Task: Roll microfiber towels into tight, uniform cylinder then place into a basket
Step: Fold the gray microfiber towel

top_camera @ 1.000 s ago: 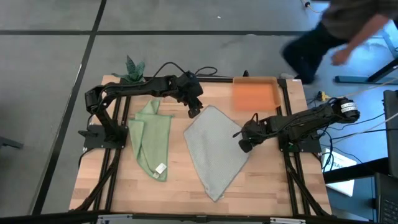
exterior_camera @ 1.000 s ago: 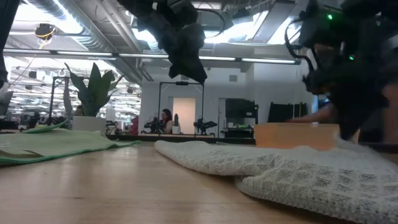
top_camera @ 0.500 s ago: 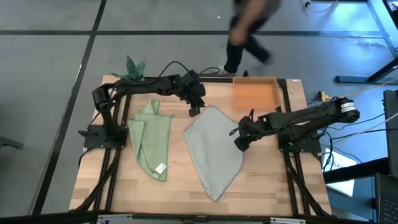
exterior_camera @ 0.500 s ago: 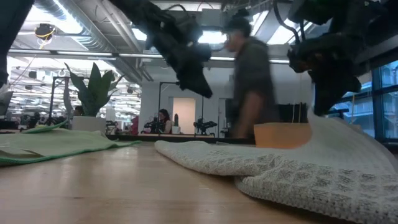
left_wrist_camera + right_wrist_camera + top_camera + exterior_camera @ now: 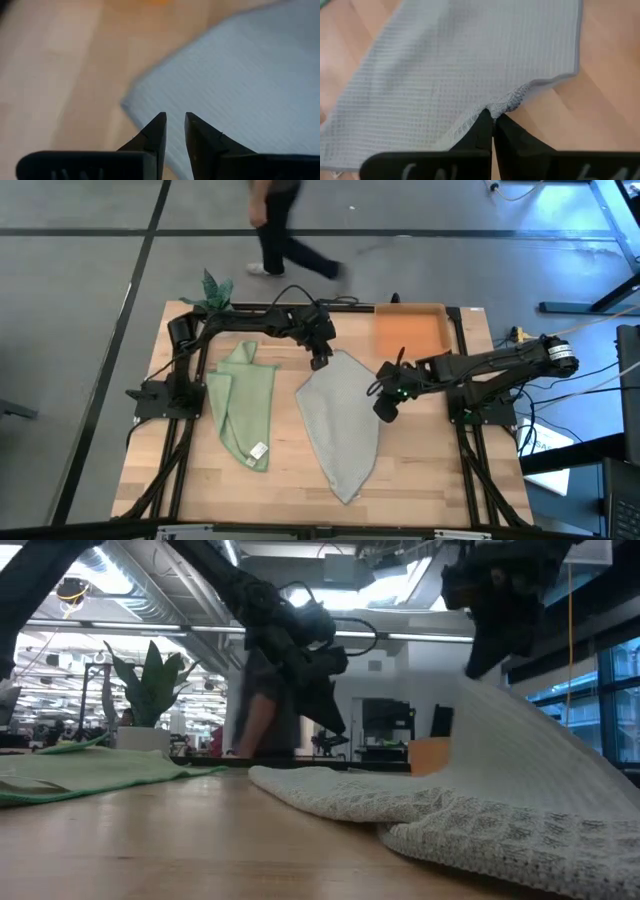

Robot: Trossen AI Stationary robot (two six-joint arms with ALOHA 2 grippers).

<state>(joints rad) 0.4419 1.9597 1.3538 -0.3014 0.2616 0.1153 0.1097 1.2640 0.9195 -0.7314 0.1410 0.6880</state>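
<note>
The grey towel [image 5: 340,420] was spread on the wooden table [image 5: 420,480] just right of the green towel [image 5: 243,405], its long axis running from the far corner, near the orange basket [image 5: 408,333], toward the near table edge. The right gripper [image 5: 384,408] was clamped on the grey towel's right edge, with a bunched pinch of cloth [image 5: 506,104] seen between its closed fingers in the right wrist view; in the low view that edge [image 5: 520,730] was lifted off the table, sloping down to the flat part. The left gripper [image 5: 320,360] was hovering at the grey towel's far corner, jaws slightly parted with a narrow gap, nothing gripped; in the left wrist view the cloth corner [image 5: 150,92] lay just ahead of the fingertips [image 5: 159,119].

The green towel lay flat and partly folded left of the grey towel, untouched, white tag [image 5: 259,450] at its near end. The basket sat just beyond the grey towel's far-right side, nothing seen in it. No roll was formed yet.

Judged: the left gripper was nearer the far corner, the right one on the right edge; a fold or roll would likely be carried from the lifted right edge across toward the green towel, crosswise to the long axis. A person [image 5: 285,230] was walking past beyond the table.
</note>
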